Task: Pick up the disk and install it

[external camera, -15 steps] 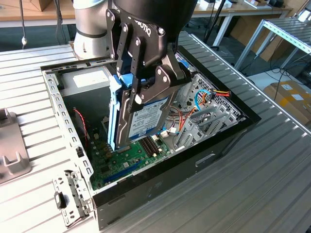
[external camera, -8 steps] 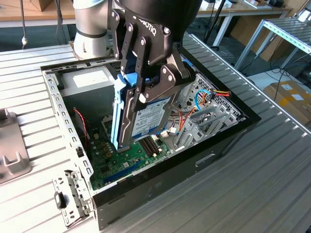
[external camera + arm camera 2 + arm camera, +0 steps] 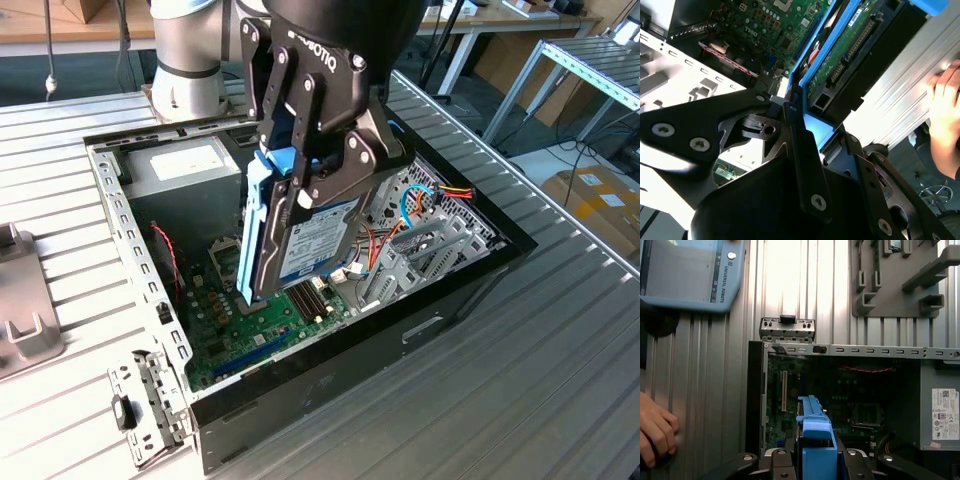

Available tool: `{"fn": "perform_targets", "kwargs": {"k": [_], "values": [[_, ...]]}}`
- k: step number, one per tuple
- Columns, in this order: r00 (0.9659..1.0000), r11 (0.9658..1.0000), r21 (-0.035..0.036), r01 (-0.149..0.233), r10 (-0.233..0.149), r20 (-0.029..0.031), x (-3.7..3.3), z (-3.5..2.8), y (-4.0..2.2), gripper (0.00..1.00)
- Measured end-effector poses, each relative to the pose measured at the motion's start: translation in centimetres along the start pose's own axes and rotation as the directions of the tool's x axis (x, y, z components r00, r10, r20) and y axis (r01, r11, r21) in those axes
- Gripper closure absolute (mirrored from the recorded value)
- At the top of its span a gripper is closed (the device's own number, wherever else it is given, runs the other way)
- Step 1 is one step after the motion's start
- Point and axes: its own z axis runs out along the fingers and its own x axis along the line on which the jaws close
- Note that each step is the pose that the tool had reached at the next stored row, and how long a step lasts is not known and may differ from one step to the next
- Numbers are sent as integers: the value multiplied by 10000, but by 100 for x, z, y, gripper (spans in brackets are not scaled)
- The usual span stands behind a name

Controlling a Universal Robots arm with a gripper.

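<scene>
- The hand (image 3: 300, 178) is clamped on the disk (image 3: 318, 245), its black fingers pressing the light blue carrier rails from either side – no gap shows between fingers and rails.
- The disk hangs steeply tilted, nearly on edge, above the opening of the computer case (image 3: 128, 250). In the exterior view its white label with the blue band faces that view's right.
- Its lower edge sits over the green motherboard (image 3: 250, 340), clear of the board.
- In the second wrist view the disk (image 3: 840, 55) shows its green circuit-board underside, with a blue rail running along it.
- In the first wrist view the blue carrier (image 3: 815, 440) stands on edge between the fingers, above the case's interior.
- The case lies open on the ribbed metal tabletop (image 3: 520, 380), close to one of the tabletop's edges.
- The grey power supply (image 3: 185, 165) fills the case's far corner, and the metal drive cage (image 3: 430, 250) stands on the exterior view's right, near coloured cables (image 3: 440, 192).
- A small metal bracket (image 3: 145, 405) sticks out from the case's near corner.
- A grey fixture plate (image 3: 900, 280) rests on the tabletop – apart from the case.
- A person's fingers (image 3: 657, 427) rest on the tabletop beside the case, below a control pendant (image 3: 685, 275).
</scene>
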Motion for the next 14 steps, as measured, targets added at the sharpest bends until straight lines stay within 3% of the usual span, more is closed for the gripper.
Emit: {"fn": "perform_targets", "kwargs": {"k": [14], "values": [[10000, 10000, 0, 0, 0, 0, 7, -6, -127, 63]]}}
